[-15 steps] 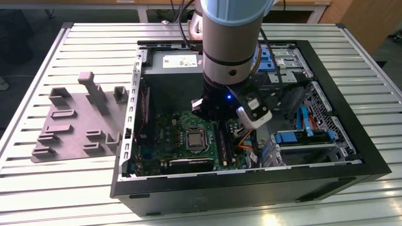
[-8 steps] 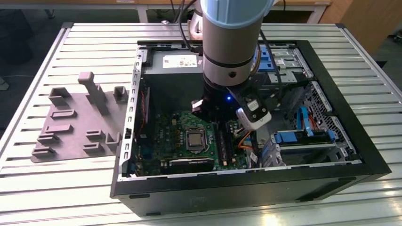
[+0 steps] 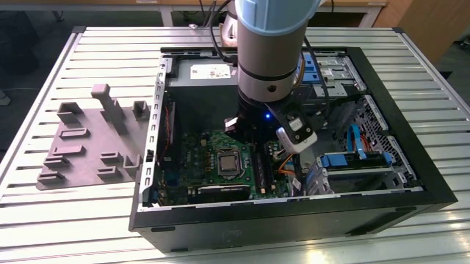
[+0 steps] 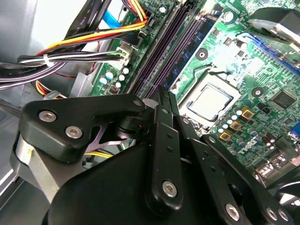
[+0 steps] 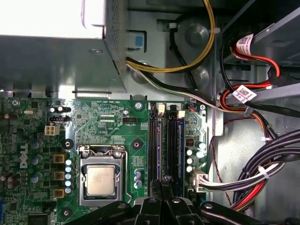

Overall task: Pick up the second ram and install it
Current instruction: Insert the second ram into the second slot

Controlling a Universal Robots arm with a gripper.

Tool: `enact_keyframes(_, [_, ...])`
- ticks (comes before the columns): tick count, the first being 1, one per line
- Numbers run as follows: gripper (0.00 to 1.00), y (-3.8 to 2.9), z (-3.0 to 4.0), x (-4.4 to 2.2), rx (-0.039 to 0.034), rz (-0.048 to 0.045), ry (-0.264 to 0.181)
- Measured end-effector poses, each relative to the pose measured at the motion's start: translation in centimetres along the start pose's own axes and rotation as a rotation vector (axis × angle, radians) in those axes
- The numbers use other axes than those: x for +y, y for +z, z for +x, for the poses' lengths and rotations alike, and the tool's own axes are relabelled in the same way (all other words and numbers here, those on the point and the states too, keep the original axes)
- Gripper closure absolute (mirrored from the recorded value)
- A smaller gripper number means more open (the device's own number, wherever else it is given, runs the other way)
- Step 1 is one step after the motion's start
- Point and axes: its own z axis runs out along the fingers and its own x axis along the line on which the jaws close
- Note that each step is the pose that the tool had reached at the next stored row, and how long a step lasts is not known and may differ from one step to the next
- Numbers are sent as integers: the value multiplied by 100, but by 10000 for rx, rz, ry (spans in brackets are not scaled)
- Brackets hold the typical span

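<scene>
My gripper (image 4: 161, 96) is low inside the open computer case (image 3: 411, 181), over the green board (image 3: 198, 159). Its two black fingers stand pressed together, shut, at one end of the long black slots (image 5: 164, 140). In the second wrist view a long dark stick with a row of chips, the second ram (image 4: 187, 44), stands in a slot that runs up to the fingertips. I cannot tell whether the tips touch it. In the first wrist view the gripper (image 5: 164, 182) is over the slots' end beside the silver processor (image 5: 101, 180).
A grey plastic tray (image 3: 81, 148) with raised blocks lies on the slatted table at the exterior view's left. The power-supply box (image 3: 202, 71) is at the case's back. Bundles of coloured cables (image 5: 262, 178) and blue drive brackets (image 3: 345, 159) crowd the side next to the slots.
</scene>
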Motion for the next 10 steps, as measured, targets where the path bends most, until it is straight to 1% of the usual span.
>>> enact_keyframes(10, [89, 21, -4, 24, -1, 0, 16])
